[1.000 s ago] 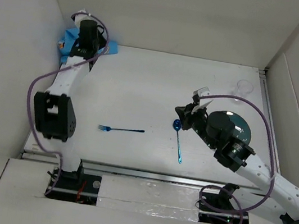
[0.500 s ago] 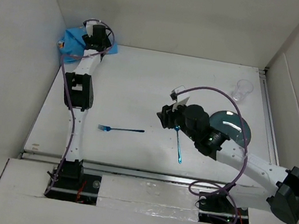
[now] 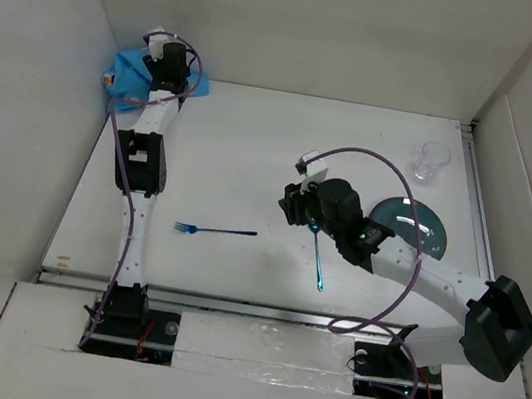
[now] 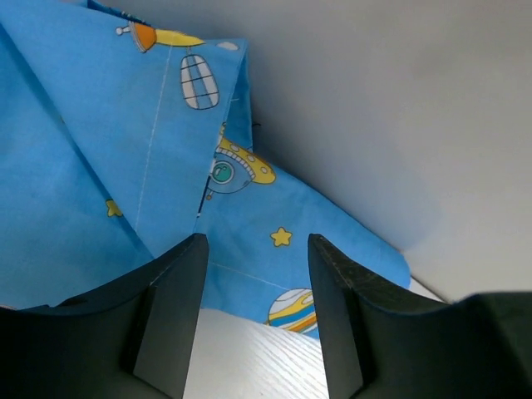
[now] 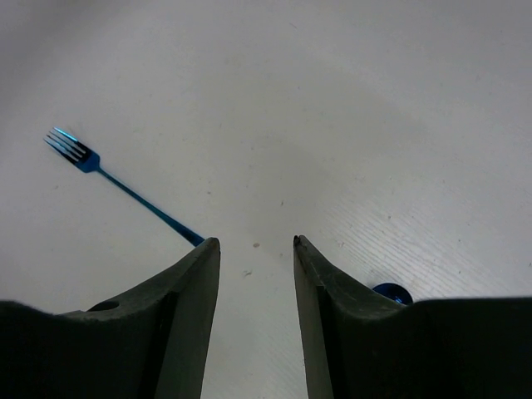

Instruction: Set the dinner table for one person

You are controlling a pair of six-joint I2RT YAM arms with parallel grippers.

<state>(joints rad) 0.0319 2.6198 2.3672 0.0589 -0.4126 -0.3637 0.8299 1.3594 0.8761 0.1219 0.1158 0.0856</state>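
Note:
On the white dinner table (image 3: 243, 155) lie a blue fork (image 3: 215, 230) and a blue spoon (image 3: 318, 253). A dark teal plate (image 3: 418, 229) and a clear cup (image 3: 432, 161) sit at the right. A blue cartoon-printed placemat (image 3: 126, 74) lies crumpled in the far left corner. My left gripper (image 3: 163, 60) is open at the placemat's (image 4: 125, 166) edge, with nothing between its fingers (image 4: 179, 307). My right gripper (image 3: 292, 206) is open and empty well above the table, near the spoon's bowl (image 5: 391, 293). The fork (image 5: 125, 187) lies ahead of it to the left.
White walls (image 3: 33, 72) enclose the table on the left, back and right. The left arm reaches along the left wall to the far corner. The right arm stretches across from the near right, over the plate's near side.
Both grippers have opened. The left arm straightened out toward the placemat corner. The right gripper moved left past the spoon's bowl.

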